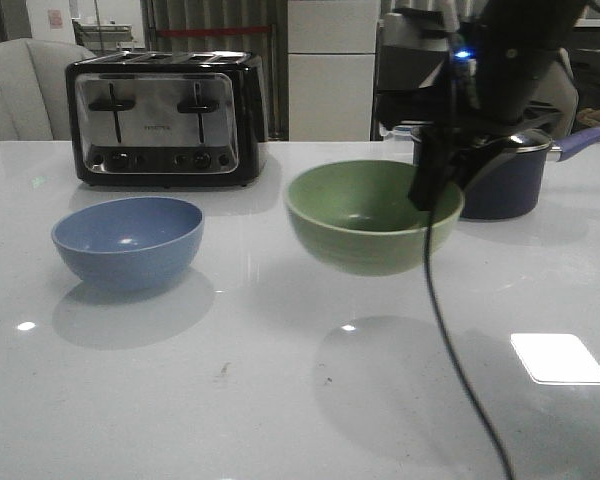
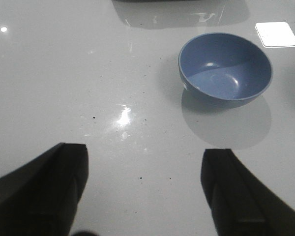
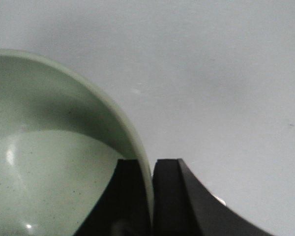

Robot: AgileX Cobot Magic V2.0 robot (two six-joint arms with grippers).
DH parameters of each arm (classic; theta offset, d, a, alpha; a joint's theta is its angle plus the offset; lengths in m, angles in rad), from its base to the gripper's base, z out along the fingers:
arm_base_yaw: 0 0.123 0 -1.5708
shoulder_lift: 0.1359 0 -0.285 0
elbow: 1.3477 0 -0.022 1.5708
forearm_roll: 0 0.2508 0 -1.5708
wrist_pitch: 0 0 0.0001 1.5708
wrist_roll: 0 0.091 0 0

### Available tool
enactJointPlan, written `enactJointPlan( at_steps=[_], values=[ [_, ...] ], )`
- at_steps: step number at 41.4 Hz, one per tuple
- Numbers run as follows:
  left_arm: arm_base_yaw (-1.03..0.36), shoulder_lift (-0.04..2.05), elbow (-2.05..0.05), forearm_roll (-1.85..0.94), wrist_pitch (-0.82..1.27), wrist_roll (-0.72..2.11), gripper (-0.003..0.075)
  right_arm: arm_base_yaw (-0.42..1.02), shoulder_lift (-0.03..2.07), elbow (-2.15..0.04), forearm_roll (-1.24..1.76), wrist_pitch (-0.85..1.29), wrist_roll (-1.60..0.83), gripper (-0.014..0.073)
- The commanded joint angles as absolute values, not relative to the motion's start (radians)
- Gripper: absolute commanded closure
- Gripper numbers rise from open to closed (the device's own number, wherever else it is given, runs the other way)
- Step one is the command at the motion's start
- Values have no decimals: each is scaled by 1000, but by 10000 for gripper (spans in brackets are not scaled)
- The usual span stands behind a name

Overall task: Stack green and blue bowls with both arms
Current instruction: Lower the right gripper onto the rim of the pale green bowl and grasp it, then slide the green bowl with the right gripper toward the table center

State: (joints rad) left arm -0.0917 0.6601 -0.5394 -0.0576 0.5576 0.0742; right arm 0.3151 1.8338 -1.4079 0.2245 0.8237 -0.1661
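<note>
The green bowl (image 1: 365, 215) hangs above the white table, right of centre, its shadow on the table below it. My right gripper (image 1: 427, 195) is shut on its right rim; in the right wrist view the rim (image 3: 137, 142) runs between the two black fingers (image 3: 130, 196). The blue bowl (image 1: 128, 240) sits upright and empty on the table at the left. It also shows in the left wrist view (image 2: 225, 67). My left gripper (image 2: 145, 187) is open and empty above bare table, apart from the blue bowl. The left arm is out of the front view.
A black and chrome toaster (image 1: 165, 118) stands at the back left. A dark navy saucepan (image 1: 505, 180) with a long handle stands behind the green bowl at the right. A black cable (image 1: 460, 370) trails from the right arm down across the table front.
</note>
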Motion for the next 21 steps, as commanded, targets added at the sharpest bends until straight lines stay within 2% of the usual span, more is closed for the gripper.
enactJointPlan(
  at_steps=[1, 7, 15, 19, 21],
  values=[
    [-98, 666, -568, -59, 483, 74, 194, 372, 1800, -1440, 235, 787, -175, 541],
    [-98, 666, -568, -59, 486, 74, 194, 426, 1847, -1440, 235, 787, -175, 541],
    [-98, 666, -568, -59, 486, 74, 194, 430, 1905, -1440, 226, 786, -175, 524],
    [-98, 666, -568, -59, 486, 74, 194, 430, 1917, -1440, 223, 786, -175, 449],
    [-98, 666, -568, -59, 486, 74, 194, 430, 1917, -1440, 223, 782, -175, 384]
  ],
)
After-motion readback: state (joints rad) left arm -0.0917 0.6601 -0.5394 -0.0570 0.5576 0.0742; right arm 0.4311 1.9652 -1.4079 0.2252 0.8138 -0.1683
